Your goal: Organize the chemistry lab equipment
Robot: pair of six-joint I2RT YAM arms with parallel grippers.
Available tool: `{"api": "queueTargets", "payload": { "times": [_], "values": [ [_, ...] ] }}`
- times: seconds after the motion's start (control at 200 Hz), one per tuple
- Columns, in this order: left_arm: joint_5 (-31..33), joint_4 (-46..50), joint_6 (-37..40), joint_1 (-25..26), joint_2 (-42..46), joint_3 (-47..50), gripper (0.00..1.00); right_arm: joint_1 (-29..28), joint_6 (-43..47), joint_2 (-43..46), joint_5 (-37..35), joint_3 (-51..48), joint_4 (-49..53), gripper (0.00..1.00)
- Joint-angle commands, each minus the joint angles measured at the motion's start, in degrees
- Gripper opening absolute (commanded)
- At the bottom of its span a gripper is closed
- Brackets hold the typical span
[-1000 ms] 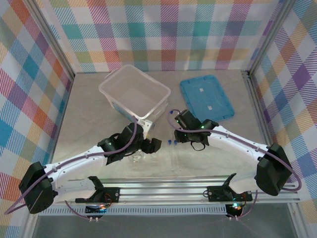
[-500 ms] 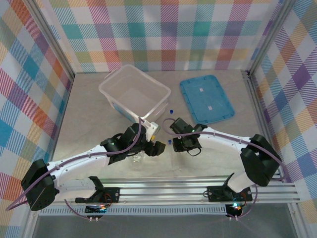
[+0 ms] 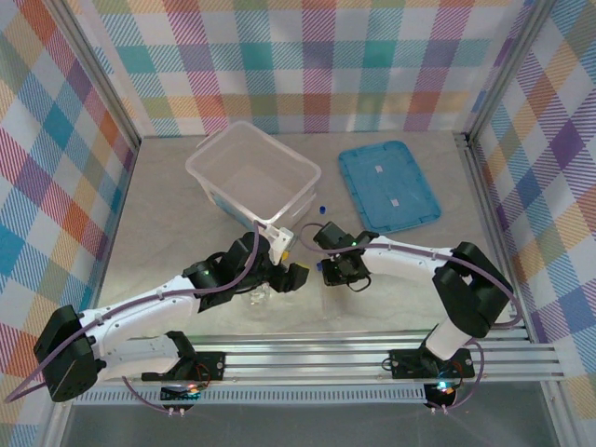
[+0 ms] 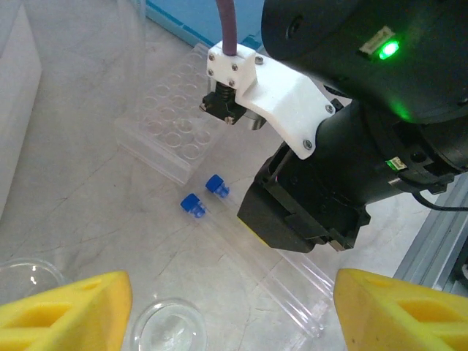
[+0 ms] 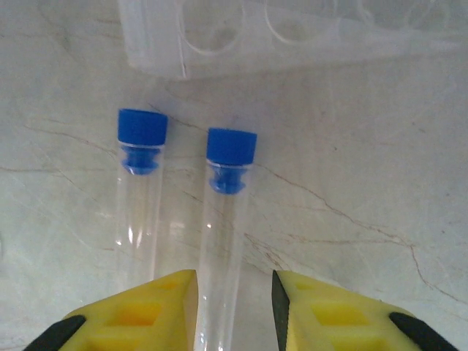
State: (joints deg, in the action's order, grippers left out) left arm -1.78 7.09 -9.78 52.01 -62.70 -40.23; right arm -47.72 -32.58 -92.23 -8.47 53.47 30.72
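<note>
Right gripper [image 5: 234, 307], jaws parted, straddles a blue-capped tube [image 5: 228, 219] lying flat on the table [image 5: 365, 183], its long axis 6-to-12 and cap toward 12 o'clock. A second tube [image 5: 139, 197] lies parallel at 9 o'clock. Left gripper [image 4: 234, 311] hangs wide open nearby.

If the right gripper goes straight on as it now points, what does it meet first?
Probably the blue-capped tube lying between the open fingers of the right gripper; beyond it, the table top. Depth is unclear.

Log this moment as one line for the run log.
phase: pre-grasp | right gripper: open, straddling one lying blue-capped tube | left gripper: open, over clear glassware
</note>
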Motion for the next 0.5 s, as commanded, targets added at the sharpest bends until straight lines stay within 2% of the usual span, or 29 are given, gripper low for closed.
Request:
{"api": "queueTargets", "payload": {
  "times": [0.0, 0.495],
  "values": [
    [1.3, 0.0, -0.2, 0.5, 1.4, 1.3, 0.73, -0.4, -0.5, -1.5, 0.1, 1.4, -0.1, 0.33],
    [1.4, 0.3, -0.2, 0.5, 1.7, 1.8, 0.73, -0.3, -1.0, -6.5, -1.1, 2.2, 0.8, 0.3]
  ]
}}
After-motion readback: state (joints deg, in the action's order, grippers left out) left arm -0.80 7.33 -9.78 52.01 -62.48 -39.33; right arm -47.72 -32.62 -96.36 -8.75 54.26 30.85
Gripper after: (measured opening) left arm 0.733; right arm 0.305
